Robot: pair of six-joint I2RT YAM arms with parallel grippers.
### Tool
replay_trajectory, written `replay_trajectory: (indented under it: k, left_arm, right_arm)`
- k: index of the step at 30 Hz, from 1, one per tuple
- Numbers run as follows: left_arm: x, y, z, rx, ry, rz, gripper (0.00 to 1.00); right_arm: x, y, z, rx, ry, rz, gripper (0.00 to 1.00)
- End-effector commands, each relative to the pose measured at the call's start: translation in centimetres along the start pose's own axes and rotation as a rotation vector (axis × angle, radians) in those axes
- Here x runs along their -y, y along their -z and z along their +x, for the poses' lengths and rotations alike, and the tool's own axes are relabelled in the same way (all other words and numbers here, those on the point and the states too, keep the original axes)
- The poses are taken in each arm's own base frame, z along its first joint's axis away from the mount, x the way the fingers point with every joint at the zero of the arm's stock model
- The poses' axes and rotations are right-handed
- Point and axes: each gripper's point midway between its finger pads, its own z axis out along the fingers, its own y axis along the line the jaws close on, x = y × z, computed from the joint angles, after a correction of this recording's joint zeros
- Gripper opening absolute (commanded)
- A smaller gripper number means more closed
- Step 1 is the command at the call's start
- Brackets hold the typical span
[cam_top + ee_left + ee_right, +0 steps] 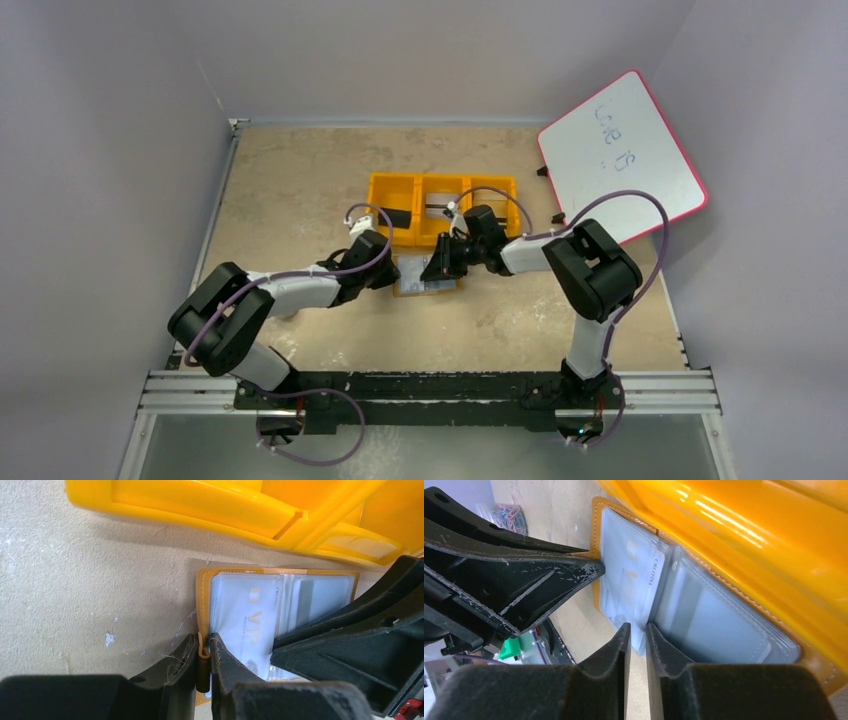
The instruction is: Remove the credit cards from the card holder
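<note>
The card holder (425, 278) lies open on the table, just in front of the orange tray. Its tan rim (202, 595) frames pale blue-grey pockets. A pale credit card (250, 612) printed "VIP" sits in the left pocket, and the right wrist view shows that card (631, 575) still in its sleeve. My left gripper (202, 647) is shut on the holder's small tan strap at its left edge. My right gripper (638, 627) hovers at the near edge of the pockets. Its jaws stand a narrow slit apart with the left pocket's edge and table showing between them.
The orange three-compartment tray (385, 190) stands right behind the holder, and its wall (744, 540) lies close to both grippers. A whiteboard (620, 155) leans at the back right. Coloured clips (509, 517) lie on the table beyond the left fingers (524, 590).
</note>
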Motion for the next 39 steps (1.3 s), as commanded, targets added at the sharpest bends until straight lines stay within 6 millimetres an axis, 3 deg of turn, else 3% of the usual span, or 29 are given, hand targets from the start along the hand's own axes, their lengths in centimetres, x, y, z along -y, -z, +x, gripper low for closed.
replay_trajectory:
  k: [1,3,6,16,22,25,31,34,39]
  left_arm:
    - [-2.2,0.3,5.2,-0.202,-0.084,-0.017,0.12]
    - [-1.8,0.5,5.5,-0.22,-0.098,0.008,0.06]
    - [-0.9,0.9,5.8,-0.229,-0.122,0.052,0.0]
    - [0.8,2.3,6.5,-0.223,-0.147,0.124,0.0]
    - [0.4,3.5,6.4,-0.194,-0.111,0.085,0.0]
    - [0.6,3.9,6.8,-0.179,-0.077,0.093,0.07]
    - [2.0,3.9,7.6,-0.19,-0.077,0.13,0.21]
    - [3.0,4.2,7.8,-0.178,-0.078,0.16,0.29]
    - [3.2,4.8,8.0,-0.155,-0.049,0.193,0.34]
  right_arm:
    - [-1.7,0.4,-0.5,0.039,-0.028,-0.032,0.13]
    - [-2.6,0.4,-1.2,0.066,-0.016,-0.063,0.08]
    - [-3.0,1.1,-1.0,0.079,-0.025,-0.065,0.08]
    - [-3.8,2.8,0.6,0.054,-0.01,-0.089,0.08]
    - [-1.7,5.9,1.8,0.094,0.02,0.097,0.33]
    - [-1.8,6.2,3.8,0.036,0.019,0.052,0.37]
    - [-1.4,5.0,4.8,0.012,-0.005,-0.005,0.32]
    - [-0.6,5.1,6.0,0.034,-0.049,-0.012,0.33]
    - [1.4,4.7,8.2,0.005,-0.101,0.033,0.36]
